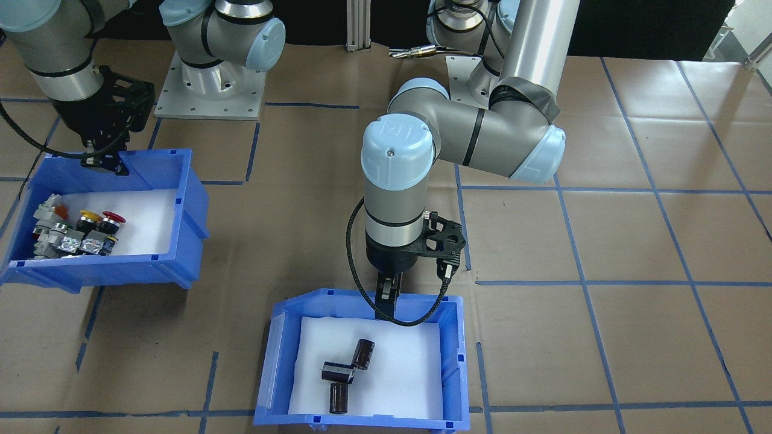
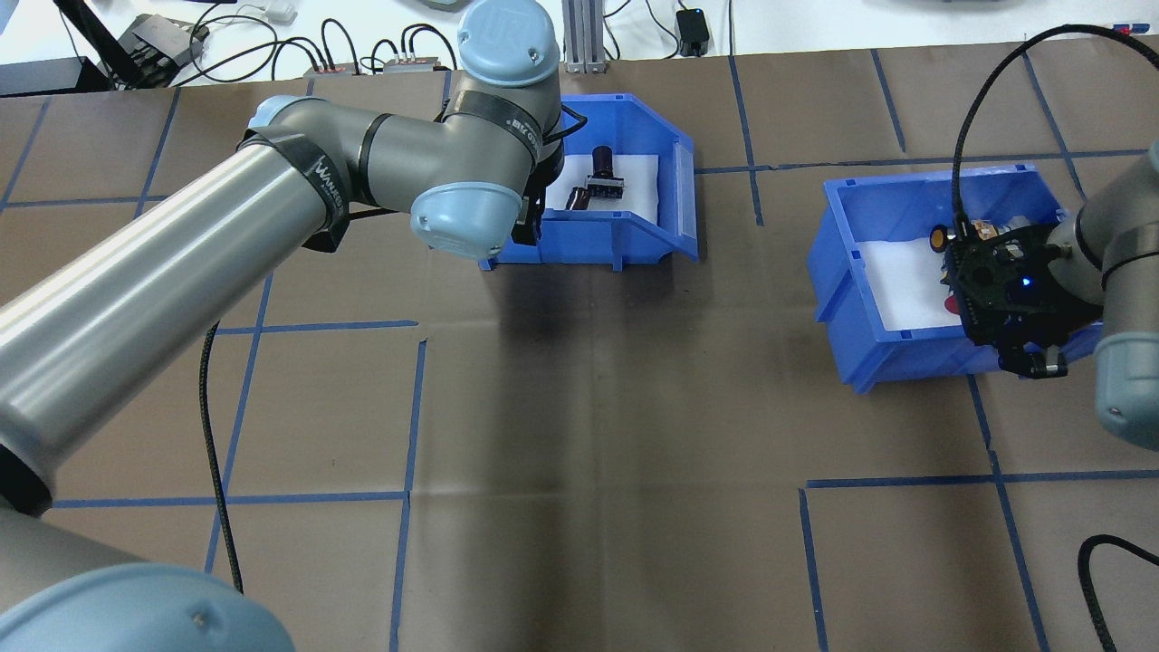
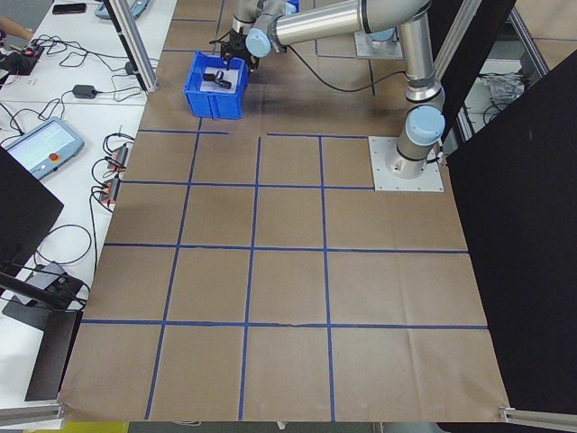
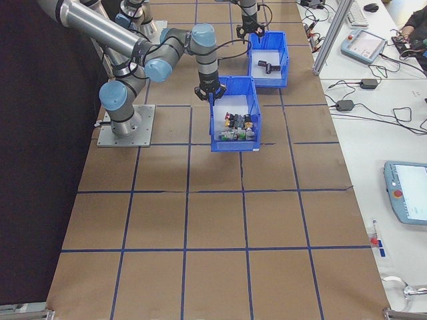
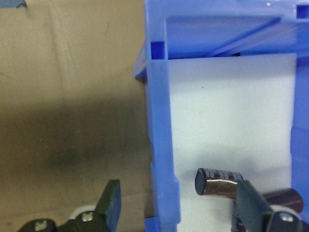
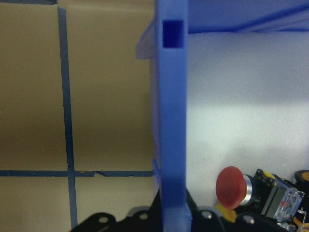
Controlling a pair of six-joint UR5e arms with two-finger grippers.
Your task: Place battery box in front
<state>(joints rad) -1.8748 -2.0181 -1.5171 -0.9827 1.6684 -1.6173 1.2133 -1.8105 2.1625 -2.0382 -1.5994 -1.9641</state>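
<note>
While brown papered table [image 2: 589,407] carries blue tape | left pincer [image 5: 176,212] straddles battery box [image 1: 449,361] wall, unclamped

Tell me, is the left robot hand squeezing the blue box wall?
Apart. The left wrist view shows the left hand open, one finger on each side of the battery box wall, with gaps on both sides.

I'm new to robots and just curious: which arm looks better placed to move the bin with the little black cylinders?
The left. Its gripper is open, fingers straddling the battery box wall. The right gripper is at the other bin, the one holding push-buttons.
</note>
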